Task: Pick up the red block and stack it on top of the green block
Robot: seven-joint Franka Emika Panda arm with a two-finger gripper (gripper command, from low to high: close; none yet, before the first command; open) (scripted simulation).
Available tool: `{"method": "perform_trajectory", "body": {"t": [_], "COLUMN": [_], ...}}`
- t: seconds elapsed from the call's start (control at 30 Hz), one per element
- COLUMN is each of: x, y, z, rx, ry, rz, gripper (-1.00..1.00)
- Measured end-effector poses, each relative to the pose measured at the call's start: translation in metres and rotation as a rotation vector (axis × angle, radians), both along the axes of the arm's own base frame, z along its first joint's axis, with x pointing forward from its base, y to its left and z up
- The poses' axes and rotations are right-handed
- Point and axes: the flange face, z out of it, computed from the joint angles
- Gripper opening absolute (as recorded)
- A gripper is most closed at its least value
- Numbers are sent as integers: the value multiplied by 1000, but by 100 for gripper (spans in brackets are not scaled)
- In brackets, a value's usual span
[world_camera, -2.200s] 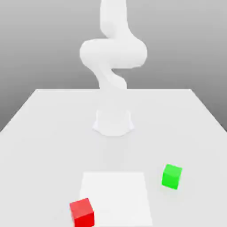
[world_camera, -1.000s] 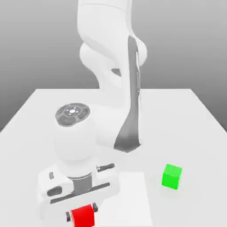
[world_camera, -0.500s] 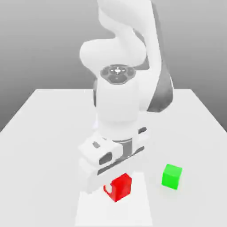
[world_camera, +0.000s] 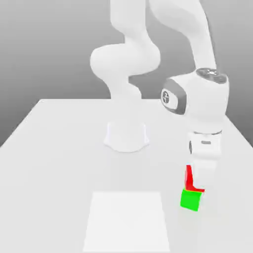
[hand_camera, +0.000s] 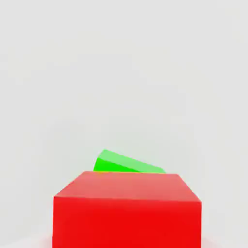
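The green block (world_camera: 190,200) rests on the table toward the exterior view's right. The red block (world_camera: 188,176) is directly on top of it, mostly hidden behind the white hand, showing as a red sliver and a thin strip along the green block's upper edge. My gripper (world_camera: 196,182) points straight down over the red block. In the hand view the red block (hand_camera: 127,210) is large and close, with a corner of the green block (hand_camera: 123,163) peeking out from behind it.
The arm's round base (world_camera: 126,136) stands at the middle of the white table (world_camera: 49,148). A brighter white square patch (world_camera: 127,220) lies near the front edge, to the left of the blocks.
The hand carried the red block up from the front left of the table and across to the exterior view's right, bringing it down over the green block.
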Motion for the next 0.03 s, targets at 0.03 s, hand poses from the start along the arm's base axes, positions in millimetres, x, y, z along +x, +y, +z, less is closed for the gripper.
{"method": "perform_trajectory", "body": {"t": [0.03], "x": [0], "y": [0], "z": [0], "rx": [0], "ry": [0], "rz": [0], "gripper": [100]}}
